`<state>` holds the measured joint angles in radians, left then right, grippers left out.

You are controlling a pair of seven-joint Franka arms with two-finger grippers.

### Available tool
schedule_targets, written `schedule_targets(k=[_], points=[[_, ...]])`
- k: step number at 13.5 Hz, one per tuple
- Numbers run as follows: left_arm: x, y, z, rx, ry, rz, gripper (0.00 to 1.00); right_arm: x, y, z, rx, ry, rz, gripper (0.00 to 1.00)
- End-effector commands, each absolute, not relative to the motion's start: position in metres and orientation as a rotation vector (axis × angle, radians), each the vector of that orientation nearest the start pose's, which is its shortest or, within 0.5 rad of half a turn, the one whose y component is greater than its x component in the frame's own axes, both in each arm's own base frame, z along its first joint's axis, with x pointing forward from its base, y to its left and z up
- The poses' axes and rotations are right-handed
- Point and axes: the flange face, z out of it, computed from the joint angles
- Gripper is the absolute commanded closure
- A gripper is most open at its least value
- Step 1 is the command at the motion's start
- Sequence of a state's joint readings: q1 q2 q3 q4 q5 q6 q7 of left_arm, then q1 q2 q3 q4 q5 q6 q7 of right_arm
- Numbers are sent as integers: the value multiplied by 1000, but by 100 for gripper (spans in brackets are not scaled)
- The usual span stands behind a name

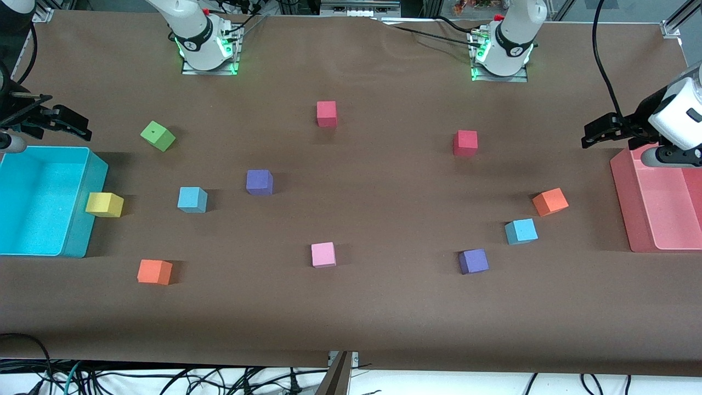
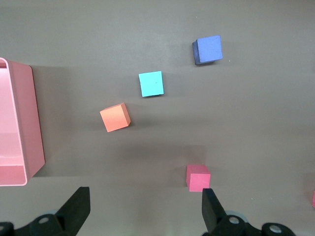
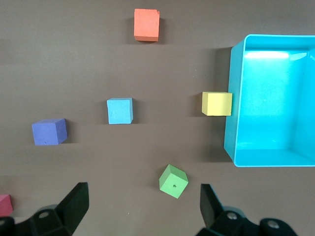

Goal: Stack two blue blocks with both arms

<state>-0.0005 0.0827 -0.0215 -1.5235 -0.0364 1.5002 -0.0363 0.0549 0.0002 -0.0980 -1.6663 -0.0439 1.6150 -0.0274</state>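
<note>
Both blue blocks are seen resting apart on the brown surface: one blue block lies between a yellow block and a purple block, the other blue block just beside an orange block. The left claw is held spread wide and empty above the pink tray. The right claw is likewise spread wide and empty, over the surface by the turquoise bin.

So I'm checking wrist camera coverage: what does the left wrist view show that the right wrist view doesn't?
Left wrist only: the pink bin, one blue block and the open left gripper.

Right wrist only: the turquoise bin, the yellow cube, the green cube, the other blue block and the open right gripper.

Both: brown table, and one red-pink cube in common.
</note>
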Motion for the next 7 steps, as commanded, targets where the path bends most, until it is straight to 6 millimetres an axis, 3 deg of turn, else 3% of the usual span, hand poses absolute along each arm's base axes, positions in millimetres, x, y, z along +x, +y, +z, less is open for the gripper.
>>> schedule_targets(k=[1,7], points=[[566,-18,596,-3181,-38,173,0,551,-30,588,-3171,38,92,0],[566,-19,595,-3173,-33,173,0,551,-30,588,-3171,38,92,0]])
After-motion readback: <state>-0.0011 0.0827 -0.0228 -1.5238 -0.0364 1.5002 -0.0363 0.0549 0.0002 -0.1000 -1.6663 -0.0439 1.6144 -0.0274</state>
